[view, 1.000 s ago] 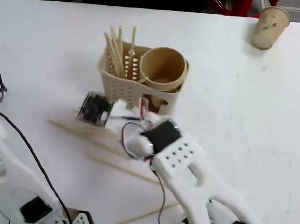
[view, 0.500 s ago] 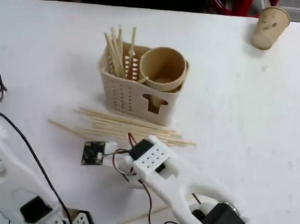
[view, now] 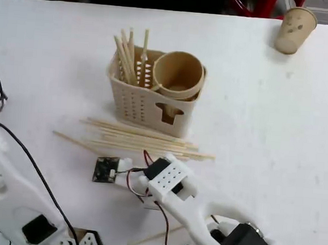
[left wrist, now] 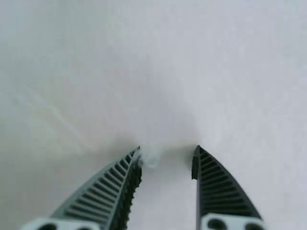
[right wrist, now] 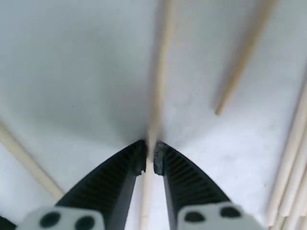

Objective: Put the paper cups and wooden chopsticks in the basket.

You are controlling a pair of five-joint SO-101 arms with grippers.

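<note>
Right tool (right wrist: 149, 160) clenched on one chopstick (right wrist: 160, 72) lying flat on the desk (right wrist: 72, 72), near the basket (view: 143, 104) — tip-only pinch, so it may swivel or slip on lift — left tool (left wrist: 165, 155) released.

The basket (view: 145, 104): upright chopsticks (view: 128, 54) and a paper cup (view: 178, 72) crowd its opening. Loose chopsticks (view: 145, 139) lie across the approach between it and my right arm (view: 173, 180). My right claw (right wrist: 149, 155), pinched on a single chopstick (right wrist: 160, 72), has other sticks (right wrist: 242, 57) close on both sides. Right of the basket the table (view: 266, 119) is open up to the far-corner cup (view: 294, 29). My left claw (left wrist: 167, 155), jaws apart, faces bare table.
</note>
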